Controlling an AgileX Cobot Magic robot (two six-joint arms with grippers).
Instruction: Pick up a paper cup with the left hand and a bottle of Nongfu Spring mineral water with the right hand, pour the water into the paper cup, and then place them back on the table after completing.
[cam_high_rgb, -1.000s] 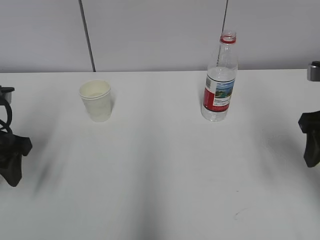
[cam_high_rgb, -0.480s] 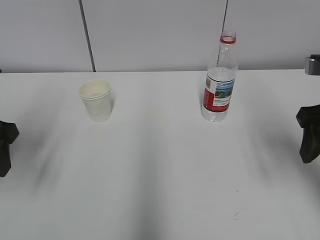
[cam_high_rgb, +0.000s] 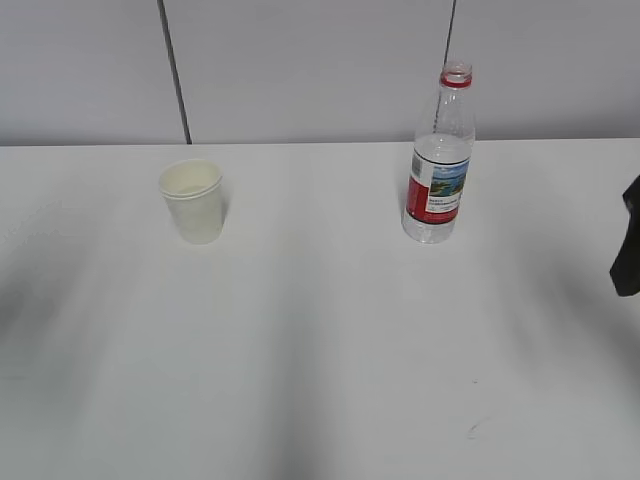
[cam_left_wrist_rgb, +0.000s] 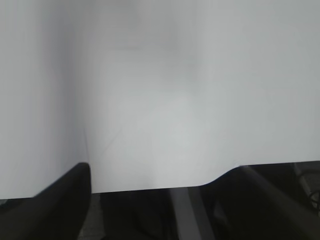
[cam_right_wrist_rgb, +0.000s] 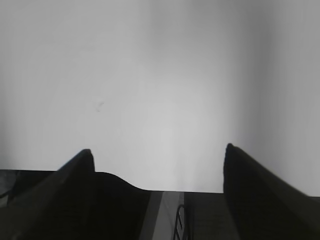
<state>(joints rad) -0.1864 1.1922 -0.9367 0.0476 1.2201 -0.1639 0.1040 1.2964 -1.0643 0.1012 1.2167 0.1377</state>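
Observation:
A white paper cup (cam_high_rgb: 192, 200) stands upright on the white table (cam_high_rgb: 320, 340), back left. The Nongfu Spring bottle (cam_high_rgb: 438, 150), clear with a red label and a red ring at the neck, stands upright back right and holds clear water (cam_high_rgb: 430, 228). Only a dark part of the right hand (cam_high_rgb: 628, 240) shows at the right edge of the exterior view, far from the bottle. The left hand is out of the exterior view. In the left wrist view the left gripper (cam_left_wrist_rgb: 162, 172) is open and empty over the table's edge. In the right wrist view the right gripper (cam_right_wrist_rgb: 158, 150) is open and empty.
A grey panelled wall (cam_high_rgb: 300, 70) runs behind the table. The table's edge (cam_left_wrist_rgb: 150, 189) shows in the left wrist view and its edge (cam_right_wrist_rgb: 165, 191) in the right wrist view, with dark floor below.
Both arms have drawn outward. The left arm has left the exterior view to the left; the right arm has slid to the right edge. Cup and bottle have not moved.

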